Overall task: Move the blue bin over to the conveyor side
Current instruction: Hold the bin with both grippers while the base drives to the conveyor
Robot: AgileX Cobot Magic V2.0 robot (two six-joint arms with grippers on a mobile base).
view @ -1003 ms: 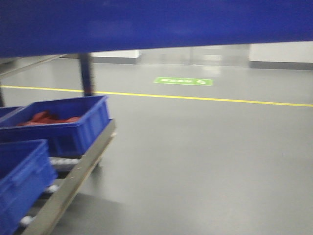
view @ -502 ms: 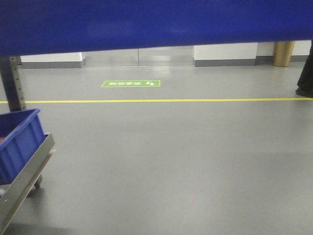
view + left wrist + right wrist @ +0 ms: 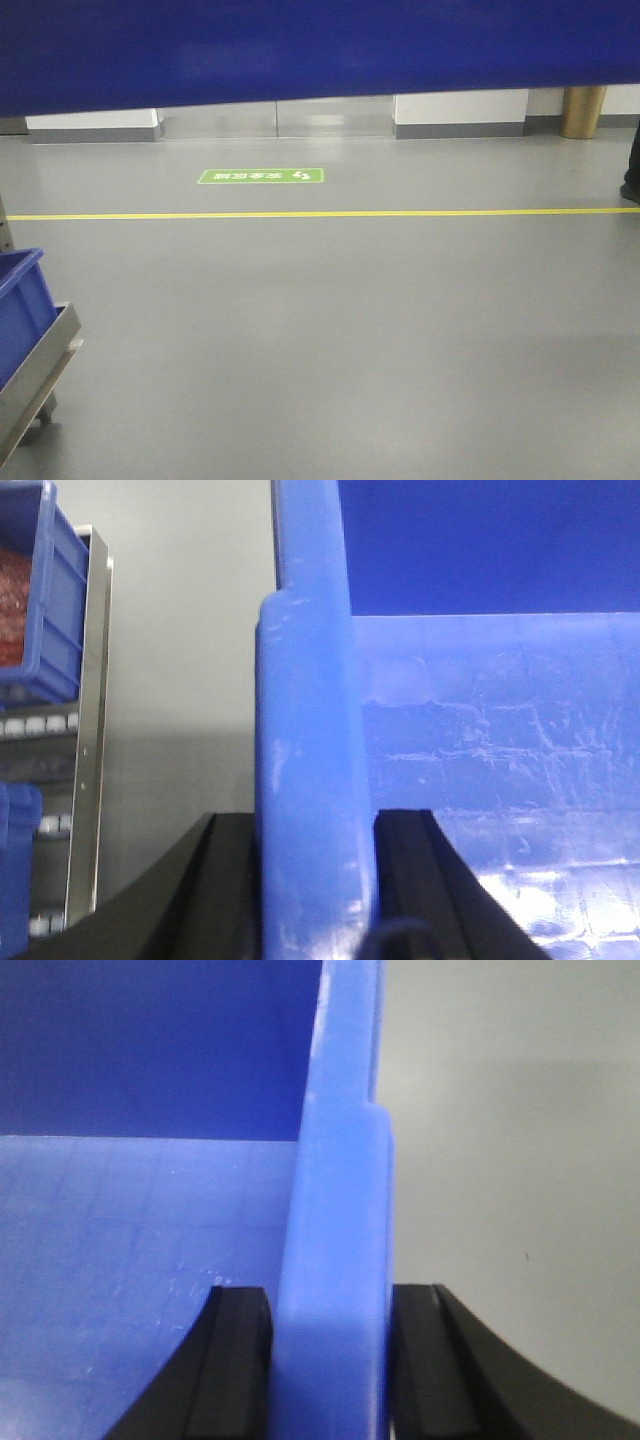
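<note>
The blue bin is held up off the floor and fills the top of the front view as a broad blue band. My left gripper is shut on the bin's left rim wall, one black finger on each side. My right gripper is shut on the opposite rim wall in the same way. The bin's empty scuffed inside shows in both wrist views. The conveyor is out of view.
At the lower left, another blue crate sits on a steel roller rack, also seen in the left wrist view with a crate of red items. Grey floor with a yellow line, a green floor sign, and a person's shoe lie ahead.
The front view has swung to the right: the rack and its blue crates slid out toward the left edge, and the green sign moved left. Both grippers still hold the bin.
</note>
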